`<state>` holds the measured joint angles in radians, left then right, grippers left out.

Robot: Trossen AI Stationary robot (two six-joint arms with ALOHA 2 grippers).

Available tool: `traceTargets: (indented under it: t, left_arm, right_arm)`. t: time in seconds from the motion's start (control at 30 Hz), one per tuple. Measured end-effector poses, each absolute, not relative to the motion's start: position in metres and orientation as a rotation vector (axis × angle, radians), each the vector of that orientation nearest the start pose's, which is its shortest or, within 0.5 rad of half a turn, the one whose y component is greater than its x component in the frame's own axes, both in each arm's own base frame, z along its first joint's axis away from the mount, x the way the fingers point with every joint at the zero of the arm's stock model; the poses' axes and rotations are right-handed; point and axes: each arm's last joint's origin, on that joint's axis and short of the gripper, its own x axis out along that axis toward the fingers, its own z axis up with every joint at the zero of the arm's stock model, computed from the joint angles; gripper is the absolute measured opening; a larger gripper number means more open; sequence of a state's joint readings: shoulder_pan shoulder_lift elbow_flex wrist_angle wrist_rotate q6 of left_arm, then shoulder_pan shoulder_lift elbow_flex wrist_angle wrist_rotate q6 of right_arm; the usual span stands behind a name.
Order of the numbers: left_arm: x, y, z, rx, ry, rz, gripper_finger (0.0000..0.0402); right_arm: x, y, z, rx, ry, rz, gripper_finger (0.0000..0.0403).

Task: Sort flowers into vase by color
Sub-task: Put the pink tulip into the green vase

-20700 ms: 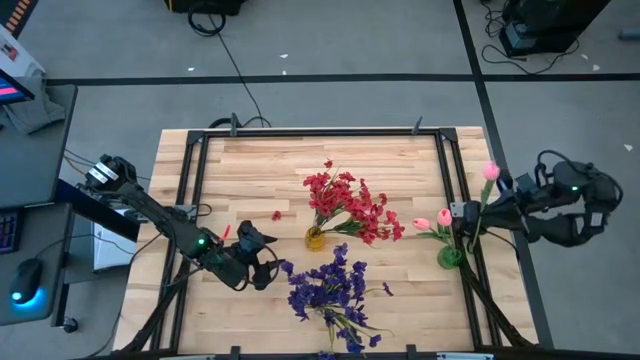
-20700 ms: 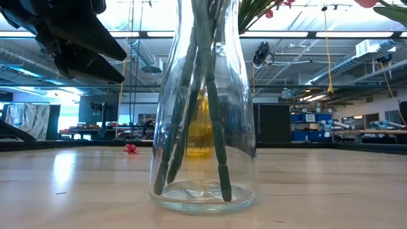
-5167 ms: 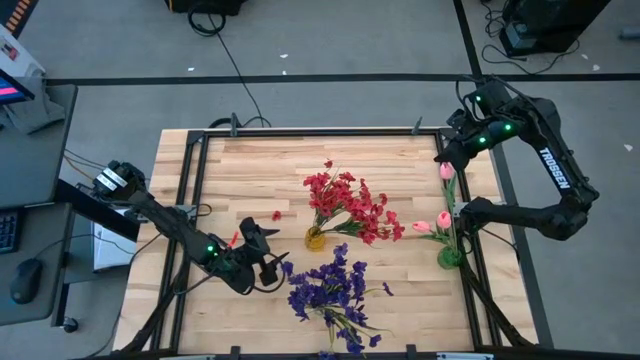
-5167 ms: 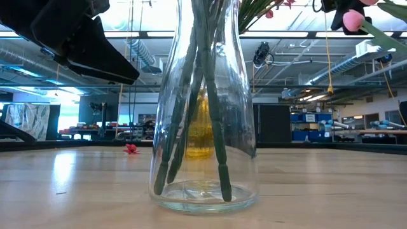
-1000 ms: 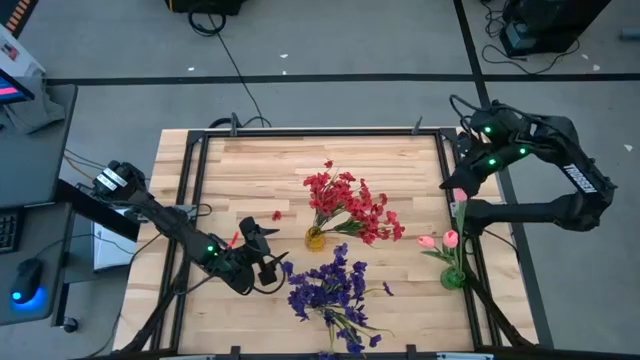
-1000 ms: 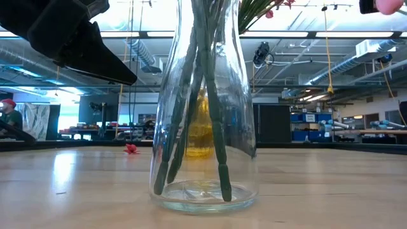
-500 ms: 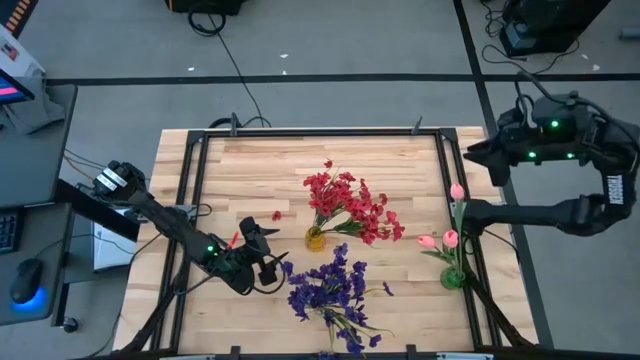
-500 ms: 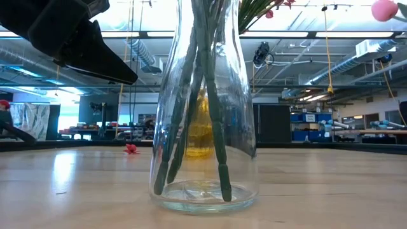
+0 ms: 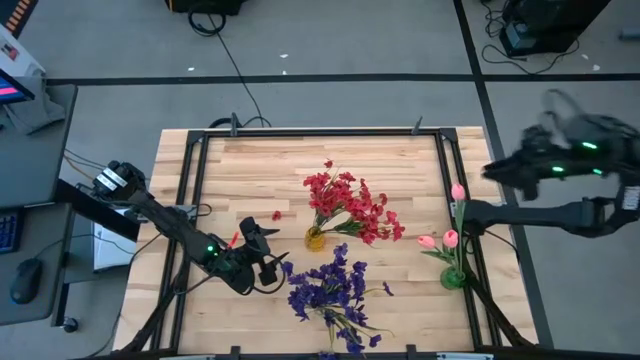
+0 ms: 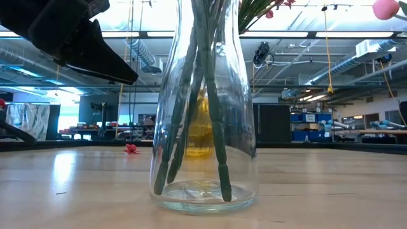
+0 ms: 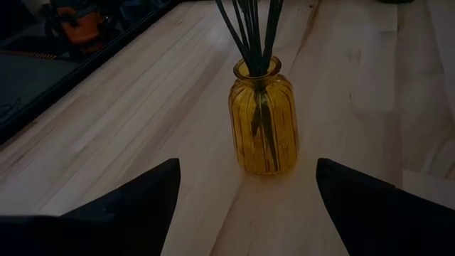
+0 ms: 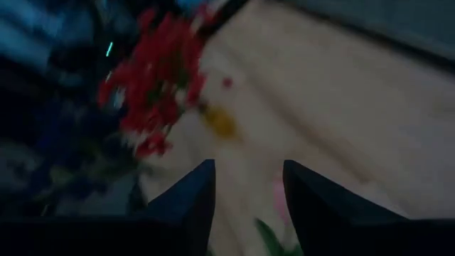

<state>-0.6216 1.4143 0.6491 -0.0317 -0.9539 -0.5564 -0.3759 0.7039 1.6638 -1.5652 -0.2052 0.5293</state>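
Red blooms [image 9: 350,205] stand in a yellow ribbed vase [image 11: 264,122] at mid-table. Purple blooms [image 9: 330,288] fill a clear glass vase [image 10: 203,127] by the near edge, their stems resting on its bottom. Pink tulips [image 9: 448,238] stand in a green vase [image 9: 452,277] near the right edge; one taller bud [image 9: 457,191] rises above them. My left gripper [image 9: 272,258] hovers open left of the purple blooms, facing the yellow vase and clear of it [image 11: 247,185]. My right gripper [image 9: 497,170] is open, in the air beyond the table's right edge [image 12: 247,185].
A loose red petal [image 9: 277,214] lies on the wood left of the yellow vase. A black metal frame [image 9: 190,180] runs along the table's edges. Bare wood shows on the far half of the table and to the left of the vases.
My right gripper has drawn away from the tall pink tulip's bud, rising and swinging out past the table's right edge. The tulip stays standing in the green vase.
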Motion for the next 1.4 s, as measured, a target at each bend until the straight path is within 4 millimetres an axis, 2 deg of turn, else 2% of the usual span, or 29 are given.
traceTargets:
  t: [0.13, 0.23, 0.3, 0.47, 0.53, 0.6, 0.7, 0.83, 0.97, 1.27, 1.4]
  left_arm:
    - [0.222, -0.130, 0.177, 0.030, 0.450, 0.451, 0.0335]
    - [0.223, -0.128, 0.177, 0.029, 0.451, 0.458, 0.0335]
    - [0.224, -0.126, 0.178, 0.026, 0.449, 0.467, 0.0335]
    - [0.227, -0.121, 0.178, 0.019, 0.449, 0.491, 0.0335]
    - [0.229, -0.120, 0.178, 0.012, 0.444, 0.495, 0.0335]
    - [0.229, -0.120, 0.179, 0.002, 0.434, 0.495, 0.0335]
    - [0.230, -0.120, 0.180, -0.007, 0.426, 0.492, 0.0335]
    - [0.230, -0.120, 0.179, -0.004, 0.428, 0.493, 0.0335]
    - [0.229, -0.120, 0.178, 0.012, 0.443, 0.496, 0.0335]
    - [0.229, -0.120, 0.178, 0.013, 0.444, 0.496, 0.0335]
    - [0.229, -0.120, 0.178, 0.013, 0.444, 0.495, 0.0335]
  right_arm:
    - [-0.055, 0.018, 0.446, 0.761, 0.356, -0.432, 0.0172]
    - [-0.068, 0.018, 0.432, 0.784, 0.328, -0.459, 0.0167]
    - [-0.063, 0.014, 0.420, 0.787, 0.371, -0.472, 0.0159]
    - [-0.029, 0.005, 0.387, 0.722, 0.601, -0.441, 0.0123]
    - [-0.023, 0.003, 0.379, 0.699, 0.647, -0.453, 0.0108]
    - [-0.023, 0.000, 0.379, 0.669, 0.633, -0.499, 0.0093]
    - [-0.034, -0.002, 0.389, 0.614, 0.532, -0.579, 0.0067]
    - [-0.041, -0.003, 0.394, 0.539, 0.496, -0.610, 0.0014]
    - [-0.034, -0.005, 0.384, 0.510, 0.540, -0.646, 0.0009]
    - [-0.005, -0.006, 0.346, 0.534, 0.752, -0.616, 0.0004]
    - [-0.002, -0.006, 0.338, 0.545, 0.789, -0.600, 0.0002]
